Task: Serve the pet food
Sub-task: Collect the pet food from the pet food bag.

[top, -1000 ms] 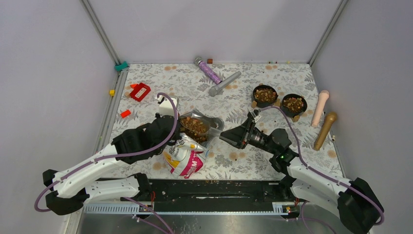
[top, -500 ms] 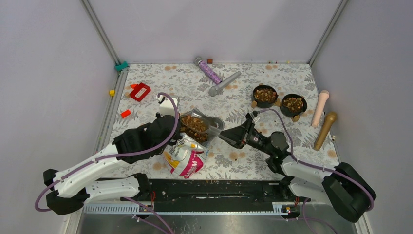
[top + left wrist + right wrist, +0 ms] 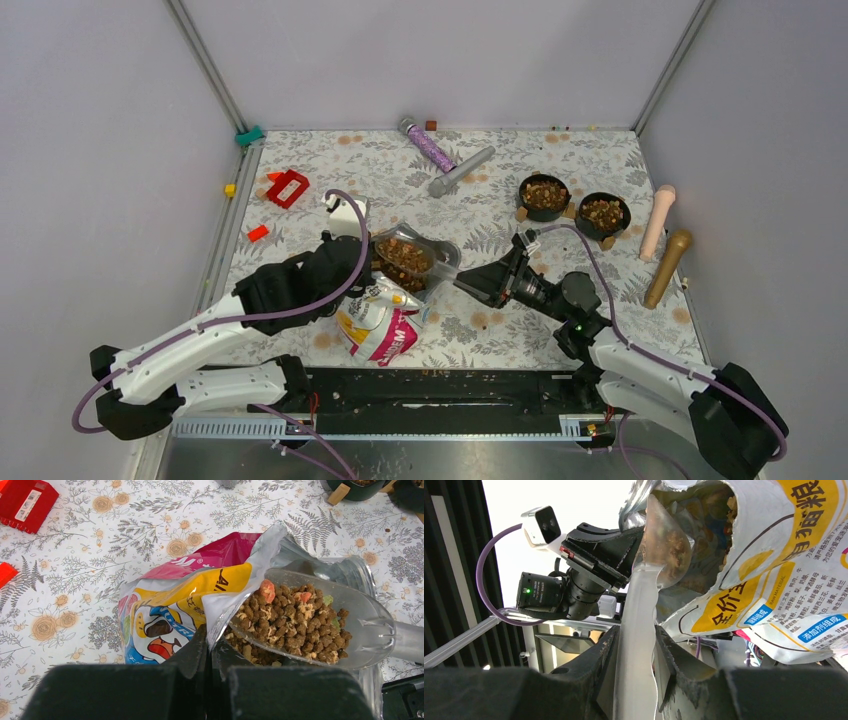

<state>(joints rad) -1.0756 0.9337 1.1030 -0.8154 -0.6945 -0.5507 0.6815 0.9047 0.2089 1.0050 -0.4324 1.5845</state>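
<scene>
- Table (image 3: 480, 200): covered in floral cloth; the work sits at about 7 o'clock from its centre, the serving bowls at 2 o'clock.
- Pet food bag (image 3: 165, 605): glossy yellow, white and magenta, silver-lined. It stands upright on the cloth with its mouth lifted toward 1 o'clock, evidently so a tool can enter.
- Left gripper (image 3: 210, 645): fingers pressed together, pinching the bag's near rim. Judged purpose: holding the mouth open and steadying the bag.
- Right gripper (image 3: 636, 645): comes in from 3 o'clock of the bag, fingers clamped on the scoop's handle, one on each side.
- Clear plastic scoop (image 3: 320, 615): bowl held roughly level at the bag's mouth and heaped full, the level hold likely meant to avoid spilling.
- Two round black bowls (image 3: 544, 194) (image 3: 603, 213): side by side on wooden feet, well apart from the bag. Both already show brown contents.
- Kibble (image 3: 290, 625): small brown and tan pieces with a few orange and green bits, piled in the scoop, with more inside the bag beneath. Judged next step: carrying this load to a bowl.
</scene>
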